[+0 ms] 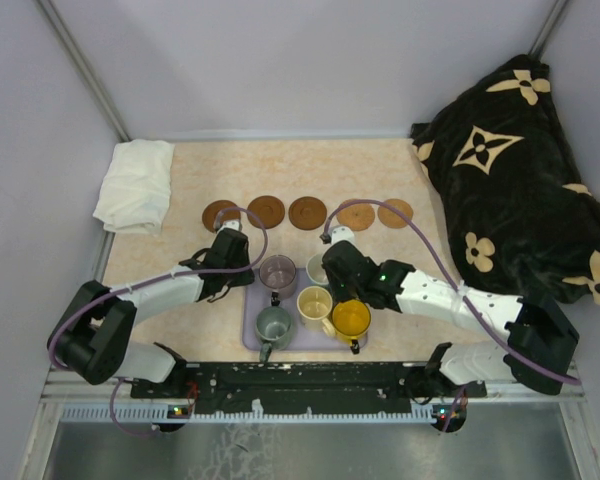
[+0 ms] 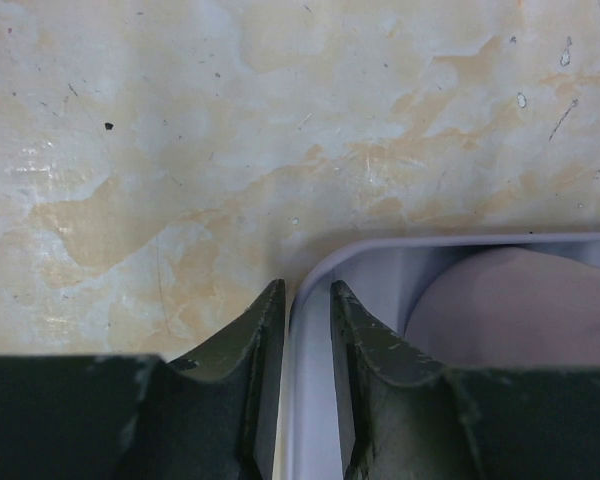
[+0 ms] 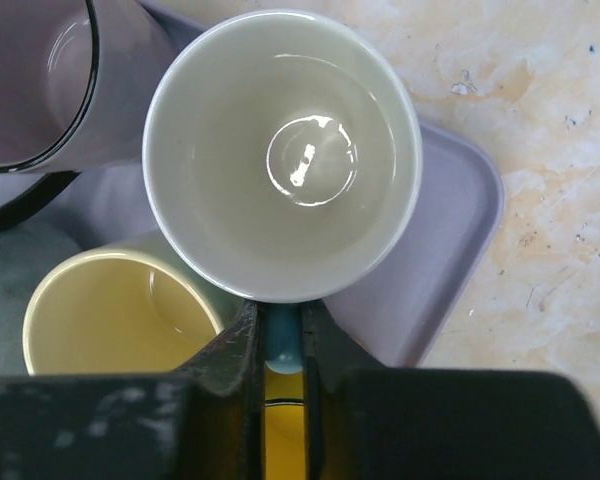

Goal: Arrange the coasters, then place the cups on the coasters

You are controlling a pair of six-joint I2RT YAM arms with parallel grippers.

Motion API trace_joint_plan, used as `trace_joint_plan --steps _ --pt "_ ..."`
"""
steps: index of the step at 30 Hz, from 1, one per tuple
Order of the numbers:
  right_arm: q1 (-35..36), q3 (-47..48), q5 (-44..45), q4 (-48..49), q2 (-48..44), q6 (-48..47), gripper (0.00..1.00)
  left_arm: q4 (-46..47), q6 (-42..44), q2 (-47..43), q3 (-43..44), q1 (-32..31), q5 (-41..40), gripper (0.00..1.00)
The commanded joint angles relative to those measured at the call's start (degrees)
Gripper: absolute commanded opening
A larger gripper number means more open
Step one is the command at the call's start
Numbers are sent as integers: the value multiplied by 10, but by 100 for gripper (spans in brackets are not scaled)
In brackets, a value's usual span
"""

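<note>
Five coasters (image 1: 307, 212) lie in a row across the table (image 1: 380, 165). In front of them, five cups (image 1: 314, 302) stand in a tray (image 1: 250, 330). A cloth (image 1: 135, 185) lies rear left, a blanket (image 1: 510, 190) right.

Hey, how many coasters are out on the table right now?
5 coasters, in one row across the far half of the table: far left, left of centre, centre, right of centre, far right. None seems hidden.

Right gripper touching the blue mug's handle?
Touching. Right wrist view: the right gripper is still closing on the blue mug handle, which sits against the left finger.
</note>
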Motion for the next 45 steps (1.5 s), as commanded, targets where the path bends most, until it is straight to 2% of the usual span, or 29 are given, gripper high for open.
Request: trace_joint_plan --steps 1,11,21,24,30,35,40,45 --pt "5 0 20 17 2 -3 0 -34 -4 0 -16 3 -1 34" --pt "4 25 115 4 -23 -20 0 -35 -5 -7 -15 3 -4 34" --pt "-2 63 229 56 -64 -120 0 -40 -8 -15 -19 3 -10 36" --pt "-37 73 230 71 -70 -145 0 -46 -8 -21 -16 3 -17 43" --pt "-159 78 170 139 -74 -194 0 -64 -10 -40 0 3 -32 59" --pt "-244 80 145 214 -37 -232 0 -81 -10 -60 22 4 -58 66" --pt "-297 77 129 291 12 -244 0 -104 -9 -83 50 4 -90 73" --pt "-338 87 102 350 69 -235 0 -106 4 -115 69 4 -132 75"
